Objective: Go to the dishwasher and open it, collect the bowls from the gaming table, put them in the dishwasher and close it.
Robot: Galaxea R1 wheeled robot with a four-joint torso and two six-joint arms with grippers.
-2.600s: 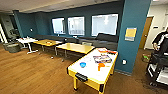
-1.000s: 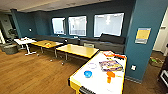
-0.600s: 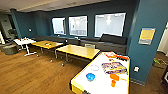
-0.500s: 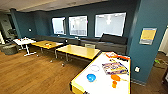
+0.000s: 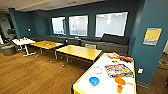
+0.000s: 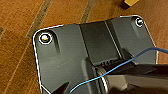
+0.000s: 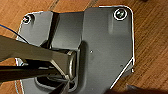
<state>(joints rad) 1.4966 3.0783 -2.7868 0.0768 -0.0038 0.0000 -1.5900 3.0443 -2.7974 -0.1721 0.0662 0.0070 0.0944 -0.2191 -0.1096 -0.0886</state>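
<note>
In the left wrist view the robot's wrist plate (image 6: 62, 57) was a wide, dark grey panel with rounded corners and a pale, thin outline along its edge. A raised darker block (image 6: 100, 47) ran down its middle. Round silver fittings sat in two corners, one (image 6: 45, 38) with a bright centre, another (image 6: 139, 22) smaller. A thin blue cable (image 6: 112, 71) curved across the plate, over a grey jointed bar (image 6: 130, 80). In the right wrist view the plate (image 7: 107, 50) looked the same dark grey, with a ringed screw (image 7: 119, 14) at one corner and another (image 7: 26, 18) reddish one. A tan-grey bar (image 7: 32, 53) crossed it.
</note>
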